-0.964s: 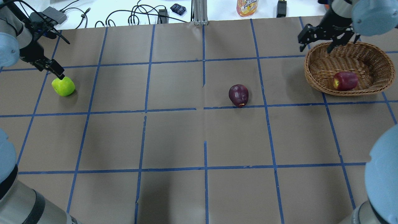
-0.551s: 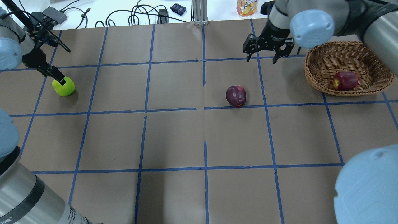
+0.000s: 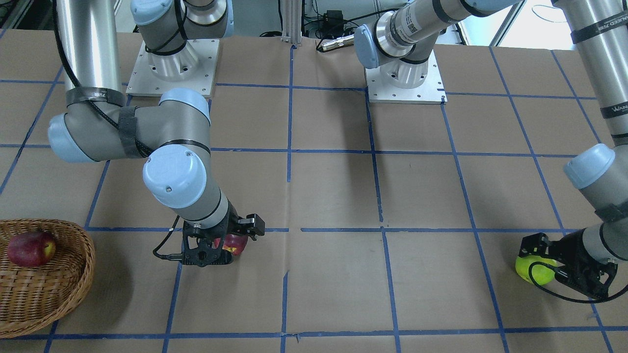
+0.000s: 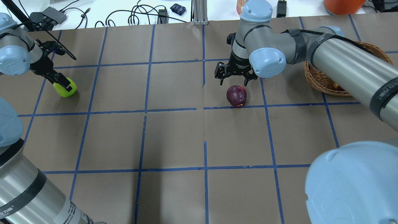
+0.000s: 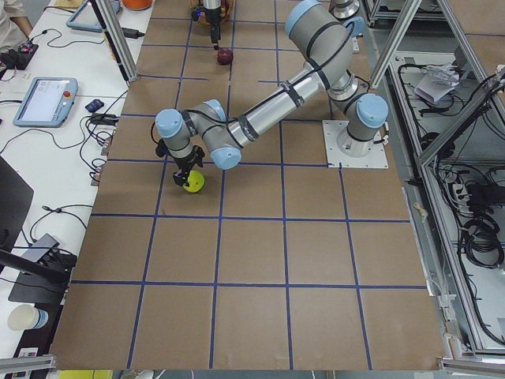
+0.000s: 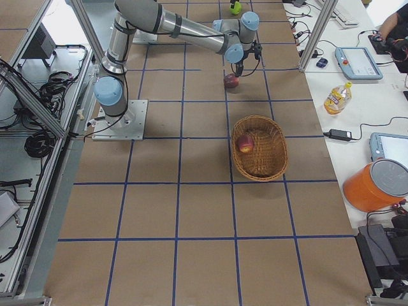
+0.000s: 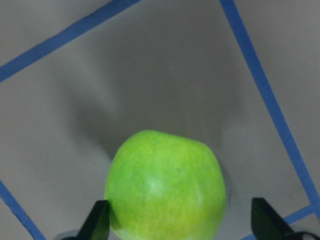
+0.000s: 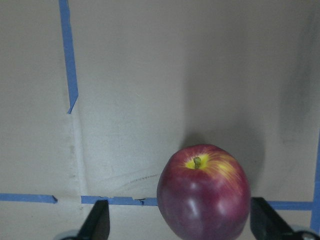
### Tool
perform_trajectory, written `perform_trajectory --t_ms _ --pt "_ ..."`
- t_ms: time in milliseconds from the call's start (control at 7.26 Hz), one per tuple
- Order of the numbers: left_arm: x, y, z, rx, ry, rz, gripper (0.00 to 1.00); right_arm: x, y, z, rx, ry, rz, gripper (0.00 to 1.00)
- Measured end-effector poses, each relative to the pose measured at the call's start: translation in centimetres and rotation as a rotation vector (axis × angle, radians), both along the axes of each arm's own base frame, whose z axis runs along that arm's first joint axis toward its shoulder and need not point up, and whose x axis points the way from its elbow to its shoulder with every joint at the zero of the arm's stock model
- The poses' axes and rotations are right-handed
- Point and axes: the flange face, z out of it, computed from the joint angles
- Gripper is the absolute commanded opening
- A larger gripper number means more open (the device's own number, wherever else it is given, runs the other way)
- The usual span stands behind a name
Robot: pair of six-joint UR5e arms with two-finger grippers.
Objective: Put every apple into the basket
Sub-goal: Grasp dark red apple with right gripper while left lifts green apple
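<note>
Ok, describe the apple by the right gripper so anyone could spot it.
On the brown table gridded with blue tape, look near the middle, by the right gripper. The dark maroon apple lies there at a tape line. It is almost purple; the red apple sits in the basket, the green apple at the left gripper.
</note>
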Motion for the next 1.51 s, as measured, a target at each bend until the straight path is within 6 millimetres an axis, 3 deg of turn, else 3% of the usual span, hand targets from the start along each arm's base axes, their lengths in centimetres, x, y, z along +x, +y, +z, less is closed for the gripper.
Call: perform_trajectory --t_ms 138,275,551,689,826,964,1240,1377,1515 --pt "0.1 -0.1 -0.3 0.002 0.000 0.002 0.49 -0.2 0.1 -0.4 -0.003 0.025 0.003 1.00" --pt "0.1 -0.1 -0.2 0.001 -0.002 0.004 0.31 -0.5 0.2 -1.3 0.002 0.049 0.005 1.00" --pt "-1.3 -0.2 1.9 0.001 -0.007 0.032 0.24 -0.7 0.7 -4.0 0.001 0.055 0.002 1.00" --pt "-3.3 -0.4 3.9 0.014 -0.008 0.072 0.19 -0.7 1.1 -5.2 0.013 0.055 -0.003 0.46" --pt "-6.6 -0.8 6.1 0.032 -0.006 0.111 0.14 -0.8 1.5 -5.9 0.024 0.056 -0.010 0.00" --pt "-10.4 -0.6 7.6 0.052 0.024 0.173 0.14 -0.8 1.7 -6.0 0.027 0.059 -0.016 0.00" --pt "-16.9 0.4 8.6 0.095 0.135 0.308 0.04 -1.3 1.3 -5.1 0.008 0.069 -0.020 0.00" --pt "-21.2 1.2 8.2 0.129 0.167 0.370 0.04 -2.6 0.4 -2.8 -0.030 0.072 -0.034 0.00" --pt "-26.3 1.9 7.6 0.154 0.163 0.433 0.04 -6.0 -0.9 0.6 -0.062 0.080 -0.071 0.00"
